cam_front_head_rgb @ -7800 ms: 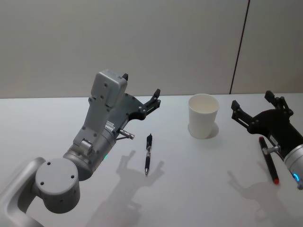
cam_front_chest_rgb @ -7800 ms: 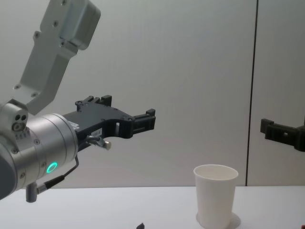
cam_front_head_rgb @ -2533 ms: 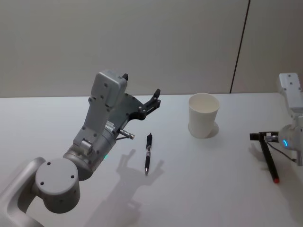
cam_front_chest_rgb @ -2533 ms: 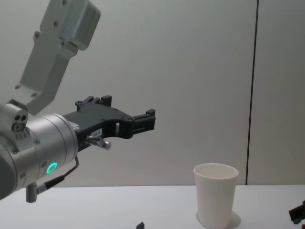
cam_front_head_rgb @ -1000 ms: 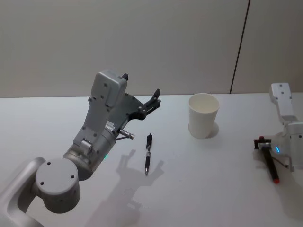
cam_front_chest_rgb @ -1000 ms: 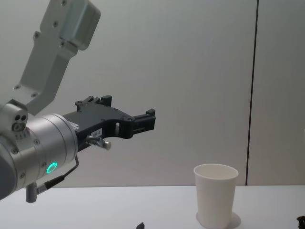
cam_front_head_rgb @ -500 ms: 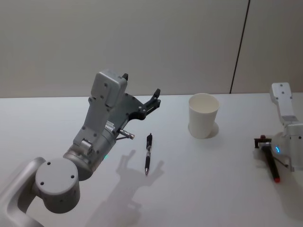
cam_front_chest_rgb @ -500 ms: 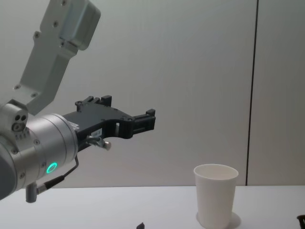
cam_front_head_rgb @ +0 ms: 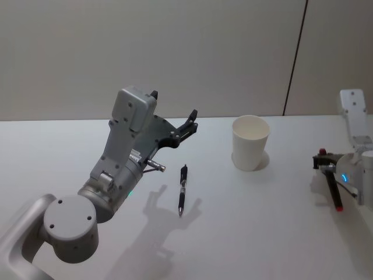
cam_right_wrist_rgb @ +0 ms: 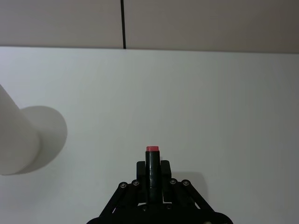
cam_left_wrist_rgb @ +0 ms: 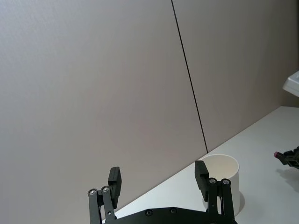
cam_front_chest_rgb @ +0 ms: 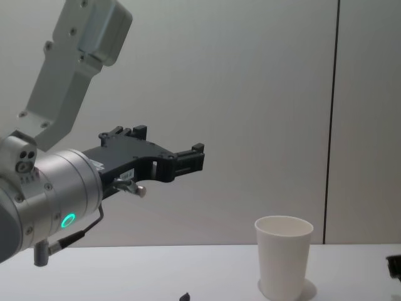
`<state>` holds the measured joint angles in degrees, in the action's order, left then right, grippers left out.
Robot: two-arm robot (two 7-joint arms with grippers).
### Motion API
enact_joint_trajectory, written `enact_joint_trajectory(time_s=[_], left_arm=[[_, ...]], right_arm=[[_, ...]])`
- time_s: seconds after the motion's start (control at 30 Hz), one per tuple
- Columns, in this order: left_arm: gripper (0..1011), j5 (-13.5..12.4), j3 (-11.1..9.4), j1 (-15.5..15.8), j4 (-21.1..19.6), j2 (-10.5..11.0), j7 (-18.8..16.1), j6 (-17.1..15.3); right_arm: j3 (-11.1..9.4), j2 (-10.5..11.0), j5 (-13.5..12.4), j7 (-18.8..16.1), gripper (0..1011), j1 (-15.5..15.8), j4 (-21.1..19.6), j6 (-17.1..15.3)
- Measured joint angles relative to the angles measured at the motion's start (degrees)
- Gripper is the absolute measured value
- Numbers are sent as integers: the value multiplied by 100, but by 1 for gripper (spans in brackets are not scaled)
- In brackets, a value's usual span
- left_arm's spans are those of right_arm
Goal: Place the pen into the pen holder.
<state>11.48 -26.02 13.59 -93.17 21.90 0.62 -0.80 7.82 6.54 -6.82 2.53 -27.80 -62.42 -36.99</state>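
My right gripper (cam_front_head_rgb: 324, 165) is shut on the pen (cam_front_head_rgb: 334, 191), a slim black stick with red tips, at the table's right side. The pen slants down from the fingers and looks raised off the table. In the right wrist view one red end (cam_right_wrist_rgb: 152, 149) pokes out past the closed fingers (cam_right_wrist_rgb: 141, 167). The pen holder (cam_front_head_rgb: 250, 143), a plain white paper cup, stands upright to the left of that gripper, and its side shows in the right wrist view (cam_right_wrist_rgb: 14, 140). My left gripper (cam_front_head_rgb: 189, 122) hangs open in the air, left of the cup.
A second black pen (cam_front_head_rgb: 182, 189) lies on the white table (cam_front_head_rgb: 262, 233) in front of the left arm. A grey wall with a dark vertical seam (cam_front_head_rgb: 294, 58) runs behind the table. The chest view shows the cup (cam_front_chest_rgb: 283, 254) from the side.
The right gripper has come down, closed on the pen and begun to lift it. The left arm, the cup and the middle pen have not moved.
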Motion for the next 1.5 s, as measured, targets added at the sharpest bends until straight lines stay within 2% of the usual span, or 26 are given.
enact_joint_trajectory(time_s=[0.37, 0.43, 0.67, 0.77, 0.9, 1.0, 1.1, 1.5], left_arm=[[1002, 0, 0, 0, 0, 0, 0, 0], [1002, 0, 0, 0, 0, 0, 0, 0], [1002, 0, 0, 0, 0, 0, 0, 0], [1002, 0, 0, 0, 0, 0, 0, 0], [1002, 0, 0, 0, 0, 0, 0, 0], [1003, 0, 0, 0, 0, 0, 0, 0], [1003, 0, 0, 0, 0, 0, 0, 0], [1003, 0, 0, 0, 0, 0, 0, 0]], right_arm=[[-20, 48, 31, -134, 168, 253, -512, 602], [-20, 55, 48, -175, 168, 312, -640, 821], [-10, 63, 74, -263, 168, 412, -837, 1271], [4, 63, 97, -324, 168, 461, -930, 1590], [20, 56, 117, -372, 168, 485, -972, 1839], [45, 44, 159, -440, 168, 501, -994, 2198], [61, 34, 190, -484, 168, 504, -995, 2428], [186, -78, 371, -696, 168, 392, -718, 3756]])
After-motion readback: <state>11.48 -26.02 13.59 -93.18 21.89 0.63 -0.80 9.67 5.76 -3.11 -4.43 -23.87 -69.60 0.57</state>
